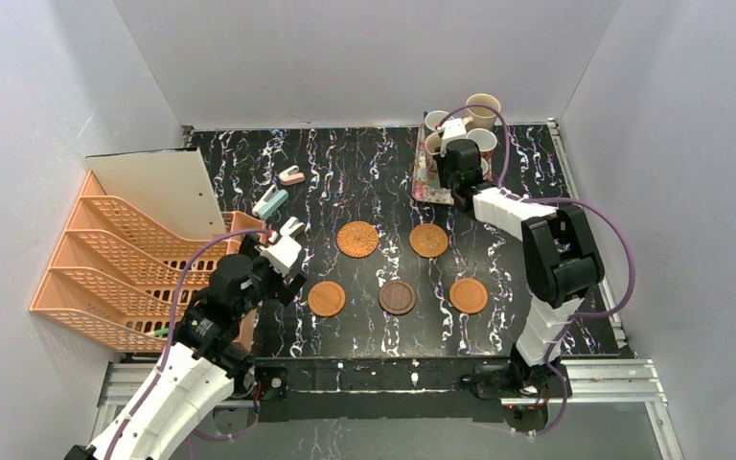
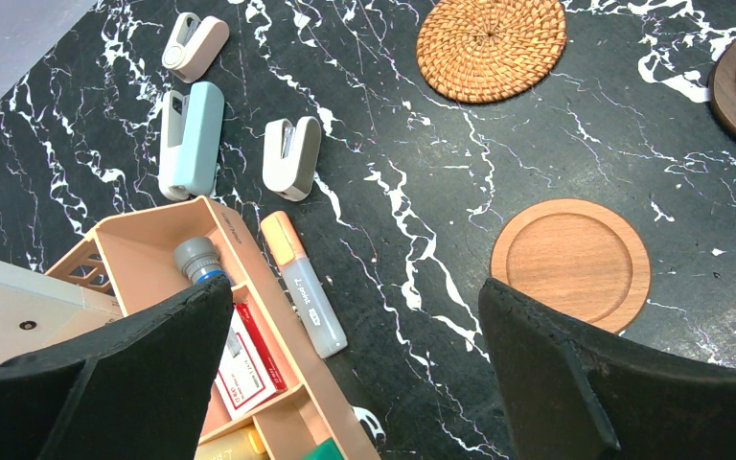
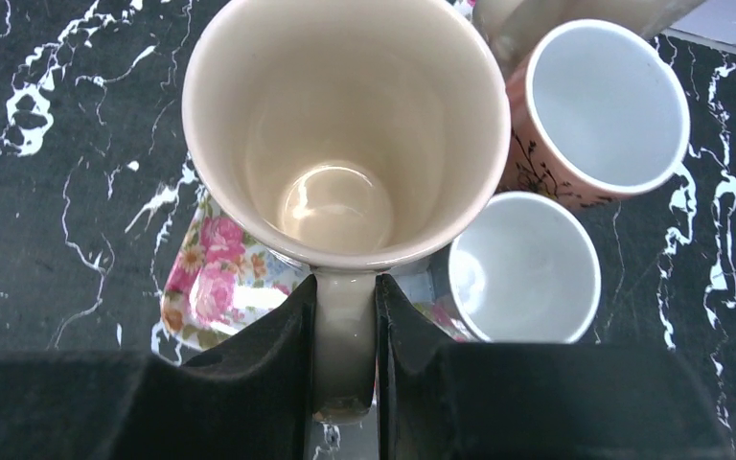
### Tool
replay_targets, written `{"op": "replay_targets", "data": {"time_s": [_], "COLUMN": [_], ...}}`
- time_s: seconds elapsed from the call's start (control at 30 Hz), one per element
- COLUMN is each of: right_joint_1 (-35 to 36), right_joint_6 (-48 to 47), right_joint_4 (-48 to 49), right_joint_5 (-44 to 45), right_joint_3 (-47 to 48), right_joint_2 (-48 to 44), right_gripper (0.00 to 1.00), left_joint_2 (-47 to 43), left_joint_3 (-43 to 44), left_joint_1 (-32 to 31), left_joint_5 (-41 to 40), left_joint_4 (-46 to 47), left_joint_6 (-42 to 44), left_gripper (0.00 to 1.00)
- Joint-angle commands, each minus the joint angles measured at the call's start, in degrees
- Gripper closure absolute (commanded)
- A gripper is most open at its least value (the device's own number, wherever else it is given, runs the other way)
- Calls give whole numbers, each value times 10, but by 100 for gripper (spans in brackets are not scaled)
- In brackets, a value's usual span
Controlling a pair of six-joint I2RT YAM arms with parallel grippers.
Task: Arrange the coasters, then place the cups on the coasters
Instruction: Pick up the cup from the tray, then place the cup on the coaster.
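Right wrist view: handle (image 3: 345, 345) of beige mug (image 3: 345, 125) pinched between jaws.

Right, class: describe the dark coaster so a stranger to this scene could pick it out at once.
On the black marbled table, find the two rows of flat round discs. In the nearer row of three, the dark coaster sits in the middle. It is the only dark brown one, between two orange coasters.

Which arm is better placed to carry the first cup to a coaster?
Right: the right fingers pinch the beige cup by its handle at the tray; the left fingers hover open far off.
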Motion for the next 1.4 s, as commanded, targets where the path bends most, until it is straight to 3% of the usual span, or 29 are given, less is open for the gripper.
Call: {"op": "replay_targets", "data": {"time_s": [0.0, 0.4, 0.73, 1.0, 1.37], "right_joint_1": [2, 3, 29, 96, 186], "right_joint_6": [-9, -2, 32, 14, -1], "right_joint_4": [119, 153, 119, 83, 15], "right_joint_5": [-2, -84, -246, -302, -279], "right_joint_3": [-10, -57, -89, -80, -25], "right_joint_2": [-85, -189, -283, -263, -199], "right_gripper": [99, 99, 99, 99, 99], "left_joint_2": [-1, -1, -2, -3, -5], "left_joint_3": [-5, -5, -5, -5, -5], "left_joint_1": [3, 3, 3, 3, 4], "left_joint_5": [4, 1, 0, -1, 0], "left_joint_4": [-5, -5, -5, -5, -6], "left_joint_6": [2, 3, 3, 3, 3], "left_gripper": [2, 2, 2, 2, 2]}}
